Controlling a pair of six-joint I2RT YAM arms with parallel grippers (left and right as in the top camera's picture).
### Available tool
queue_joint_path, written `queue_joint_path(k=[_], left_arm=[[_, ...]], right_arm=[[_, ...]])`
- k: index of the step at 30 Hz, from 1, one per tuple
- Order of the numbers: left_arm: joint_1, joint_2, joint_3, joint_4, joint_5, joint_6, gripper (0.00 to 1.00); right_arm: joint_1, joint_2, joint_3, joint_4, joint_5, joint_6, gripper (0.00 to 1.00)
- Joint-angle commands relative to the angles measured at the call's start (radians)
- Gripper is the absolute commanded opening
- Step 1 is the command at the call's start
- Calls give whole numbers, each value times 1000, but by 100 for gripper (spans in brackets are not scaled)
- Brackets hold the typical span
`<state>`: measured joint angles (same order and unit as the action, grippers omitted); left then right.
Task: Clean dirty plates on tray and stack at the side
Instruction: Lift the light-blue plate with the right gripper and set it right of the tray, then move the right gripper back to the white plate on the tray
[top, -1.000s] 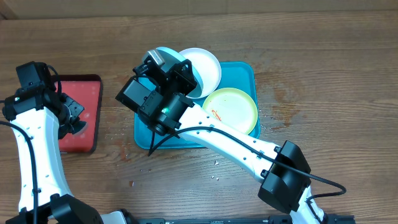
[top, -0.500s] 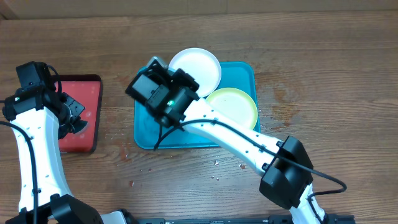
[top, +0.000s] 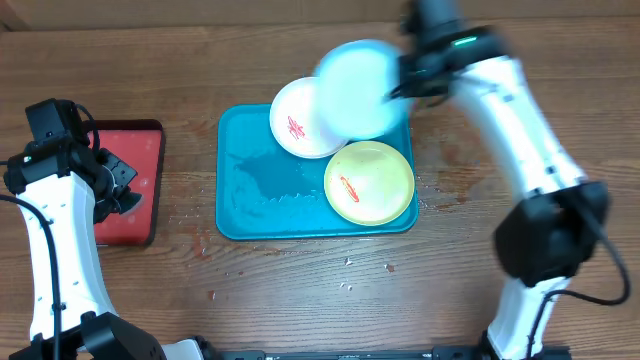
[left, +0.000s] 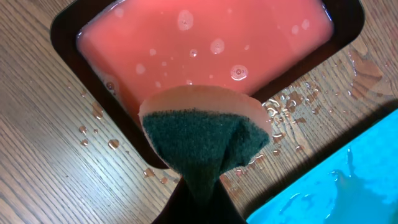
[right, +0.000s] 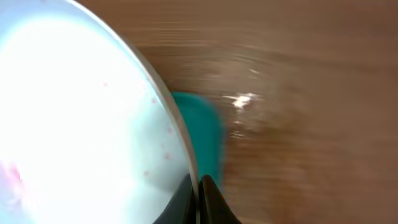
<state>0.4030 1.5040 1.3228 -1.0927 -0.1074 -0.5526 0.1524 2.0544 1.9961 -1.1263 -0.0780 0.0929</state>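
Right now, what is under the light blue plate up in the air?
The pale blue plate hangs over the far corner of the teal tray and an edge of the white plate. It hides those parts, so what lies there can't be seen.

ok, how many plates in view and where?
3. White plate, red-smeared, at the tray's far edge; yellow-green plate, red-smeared, on its right side; pale blue plate held above the tray by the right tool. None looks hidden.

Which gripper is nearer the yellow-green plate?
Right. The right gripper, pinching the pale blue plate, is just beyond the yellow-green plate; the left gripper holds a sponge over the red tray.
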Motion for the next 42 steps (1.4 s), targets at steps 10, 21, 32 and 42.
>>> queue_joint_path(k=[10, 21, 32, 42], left_arm=[[2, 1, 6, 9, 13, -20, 4], [2, 1, 6, 14, 23, -20, 4], [2, 1, 6, 16, 24, -16, 4], [2, 1, 4, 17, 24, -16, 4]], right_arm=[[-405, 161, 19, -64, -208, 17, 4], [-428, 279, 19, -58, -82, 16, 17], [-395, 78, 23, -79, -493, -35, 52], [-69, 130, 18, 138, -393, -127, 100]])
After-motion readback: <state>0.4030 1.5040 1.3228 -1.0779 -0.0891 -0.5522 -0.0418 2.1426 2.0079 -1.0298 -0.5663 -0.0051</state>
